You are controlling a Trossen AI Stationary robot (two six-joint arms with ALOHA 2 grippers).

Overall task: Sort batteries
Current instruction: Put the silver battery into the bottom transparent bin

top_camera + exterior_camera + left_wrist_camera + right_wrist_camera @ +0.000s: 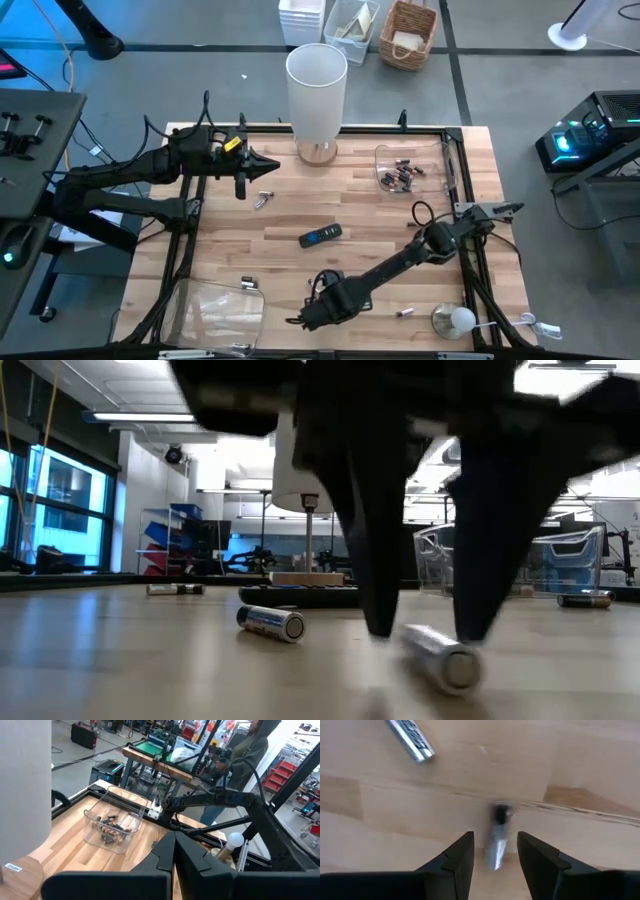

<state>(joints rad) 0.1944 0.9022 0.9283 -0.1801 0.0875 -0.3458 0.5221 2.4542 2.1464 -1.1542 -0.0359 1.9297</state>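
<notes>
My right gripper (494, 851) is open low over the near middle of the table (300, 321). Its fingers stand on either side of a silvery battery (496, 847) lying on the wood (441, 657), with gaps showing on both sides. A second silvery battery (413, 741) lies close by (271, 623). More batteries lie loose on the table (262, 200), (248, 284), (405, 313). Several dark, copper-banded ones fill the clear bin (400, 176) at the far right (111, 826). My left gripper (272, 167) is shut and hovers at the far left, holding nothing (174, 845).
A tall white cylinder on a wooden base (317, 90) stands at the far middle. A black remote-like bar (320, 236) lies mid-table. A second clear bin (222, 312) sits at the near left corner, a bulb-like object (456, 320) at the near right. A person (250, 750) stands beyond the table.
</notes>
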